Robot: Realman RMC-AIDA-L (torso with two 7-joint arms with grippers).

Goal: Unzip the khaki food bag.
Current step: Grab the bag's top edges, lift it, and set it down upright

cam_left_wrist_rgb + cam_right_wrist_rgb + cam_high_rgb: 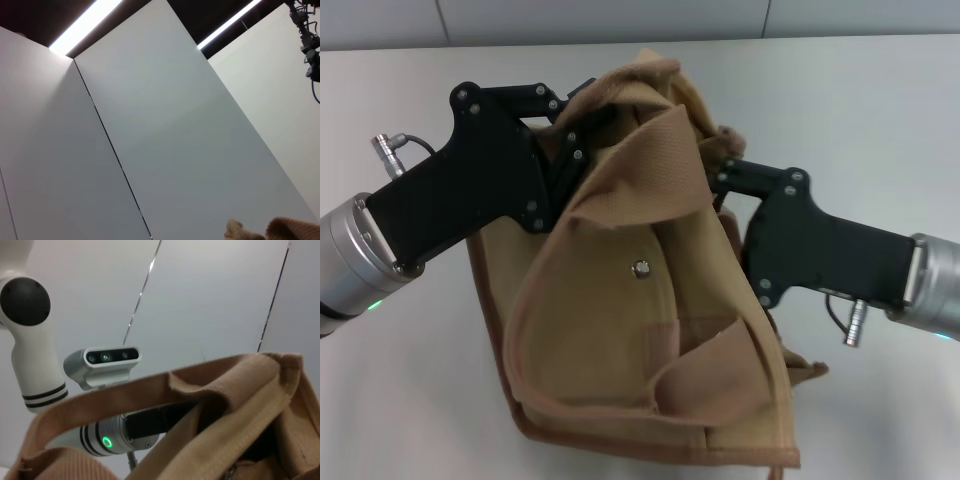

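The khaki food bag (620,300) stands tilted and crumpled in the middle of the white table, its front flap with the metal snap (641,268) facing me. My left gripper (575,135) is at the bag's top left edge, shut on a fold of the fabric there. My right gripper (718,178) comes in from the right and is closing on the bag's top right edge, its tips buried in cloth. The zipper is hidden by folds. The right wrist view shows a wide handle (100,400) and the bag's rim (240,390) close up. A scrap of the bag (295,230) shows in the left wrist view.
The white table (400,400) lies all around the bag. The right wrist view shows my left wrist camera (107,360), a white body part (30,340) and the left arm (120,432) with its green light. Grey wall panels (165,125) stand behind.
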